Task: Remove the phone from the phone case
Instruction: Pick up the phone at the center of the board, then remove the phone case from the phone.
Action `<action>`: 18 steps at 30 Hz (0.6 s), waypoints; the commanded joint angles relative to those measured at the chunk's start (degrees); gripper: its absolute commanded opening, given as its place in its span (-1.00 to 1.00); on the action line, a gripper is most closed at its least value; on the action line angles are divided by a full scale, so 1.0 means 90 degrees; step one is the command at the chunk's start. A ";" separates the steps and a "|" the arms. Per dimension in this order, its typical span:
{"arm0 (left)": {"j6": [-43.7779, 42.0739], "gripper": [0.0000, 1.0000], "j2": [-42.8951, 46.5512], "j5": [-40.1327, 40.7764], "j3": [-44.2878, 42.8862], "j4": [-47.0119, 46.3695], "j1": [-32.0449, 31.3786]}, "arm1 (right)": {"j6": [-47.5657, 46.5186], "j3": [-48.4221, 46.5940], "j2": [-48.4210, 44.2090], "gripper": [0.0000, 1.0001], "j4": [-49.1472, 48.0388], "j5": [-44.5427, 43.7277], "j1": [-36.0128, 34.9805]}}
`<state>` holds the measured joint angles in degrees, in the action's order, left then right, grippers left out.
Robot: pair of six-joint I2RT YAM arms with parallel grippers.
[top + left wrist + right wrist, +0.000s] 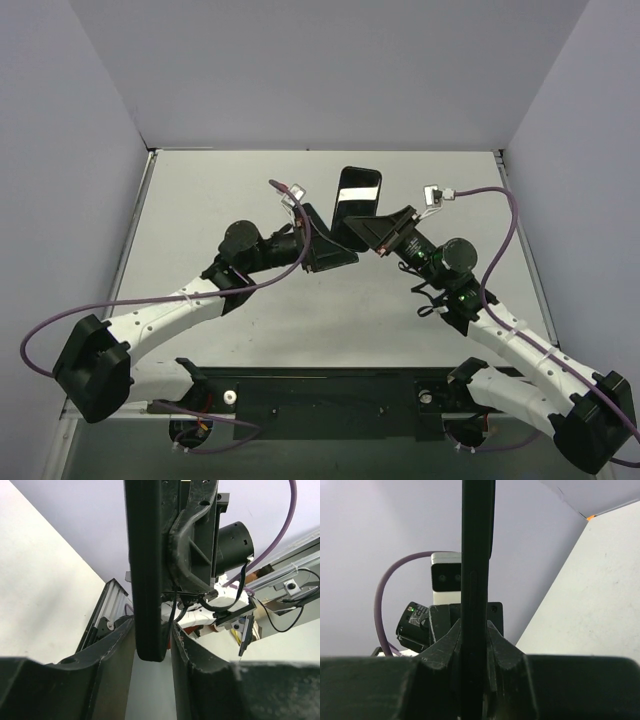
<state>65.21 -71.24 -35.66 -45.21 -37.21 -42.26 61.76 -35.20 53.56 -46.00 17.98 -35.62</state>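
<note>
- The phone (358, 192) is held up in the air above the middle of the table (200, 230), towards its far side. It stands roughly upright, with its glossy face turned up to the top camera.
- No separate phone case is seen lying anywhere, so the phone is judged to be inside it. In the wrist views only one dark edge is shown, and shell cannot be told from handset.
- The right gripper (472, 635) is clamped on the phone from the right. Its fingers (442, 640) are pressed against both faces, with the phone seen edge-on between them. By this hold the phone is steadied, so that the other arm has something to pull against.
- The left gripper (152, 640) is brought in from the left at the phone's lower end. Its fingers (112, 655) are set either side of the dark edge, and a thin gap is seen at one side. Whether any pressure is applied cannot be told.
- This straddling position is judged to be meant for catching the case rim and peeling it off.
- The peeling step is judged not yet done. A slip from the right-hand pinch is the main risk once the peel begins.
</note>
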 commanded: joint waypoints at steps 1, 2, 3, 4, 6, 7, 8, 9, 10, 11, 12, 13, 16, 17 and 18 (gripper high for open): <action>0.0098 -0.19 -0.0014 0.0495 -0.0338 -0.0377 -0.0148 | 0.0306 0.0044 -0.0297 -1.00 -0.1412 -0.0191 -0.0027; 0.0108 -0.21 0.0073 0.0631 -0.0309 -0.0387 -0.0148 | 0.0325 0.0092 -0.0316 -1.00 -0.1413 -0.0162 -0.0066; 0.0089 -0.21 0.0132 0.0709 -0.0251 -0.0319 -0.0158 | 0.0345 0.0131 -0.0345 -1.00 -0.1461 -0.0152 -0.0095; 0.0040 -0.21 0.0229 0.0817 -0.0250 -0.0270 -0.0168 | 0.0326 0.0248 -0.0433 -1.00 -0.1481 -0.0200 -0.0173; 0.0010 -0.30 0.0298 0.0924 -0.0230 -0.0085 -0.0177 | 0.0268 0.0443 -0.0570 -1.00 -0.1510 -0.0365 -0.0329; 0.0010 -0.40 0.0308 0.0964 -0.0240 -0.0055 -0.0177 | 0.0199 0.0502 -0.0638 -1.00 -0.1501 -0.0405 -0.0378; 0.0059 -0.58 0.0337 0.0993 -0.0231 -0.0065 -0.0177 | 0.0179 0.0561 -0.0706 -1.00 -0.1481 -0.0464 -0.0466; 0.0078 -0.70 0.0376 0.1090 -0.0201 -0.0084 -0.0177 | 0.0140 0.0571 -0.0736 -1.00 -0.1433 -0.0474 -0.0496; 0.0088 -0.86 0.0435 0.1168 -0.0162 -0.0113 -0.0226 | 0.0140 0.0591 -0.0785 -1.00 -0.1422 -0.0464 -0.0544; 0.0040 -0.92 0.0532 0.1343 -0.0104 -0.0152 -0.0246 | 0.0140 0.0581 -0.0795 -1.00 -0.1393 -0.0464 -0.0564; -0.0086 -0.98 0.0572 0.1422 -0.0084 -0.0133 -0.0304 | 0.0130 0.0562 -0.0805 -1.00 -0.1383 -0.0416 -0.0583; -0.0145 -1.00 0.0669 0.1616 -0.0094 0.0051 -0.0353 | 0.0121 0.0533 -0.0805 -1.00 -0.1345 -0.0396 -0.0613; -0.0418 -1.00 0.0826 0.1843 -0.0162 0.0569 -0.0470 | 0.0052 0.0386 -0.0863 -1.00 -0.0906 -0.0338 -0.0603; -0.0506 -1.00 0.0913 0.1901 -0.0162 0.0841 -0.0470 | -0.0102 0.0279 -0.0941 -0.98 -0.0479 -0.0337 -0.0603; -0.0546 -1.00 0.0953 0.1911 -0.0172 0.0940 -0.0490 | -0.0201 0.0201 -0.0980 -0.79 -0.0253 -0.0337 -0.0603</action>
<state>65.49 -65.84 -28.36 -45.41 -32.05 -47.18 63.81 -29.74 47.46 -51.27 13.19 -40.42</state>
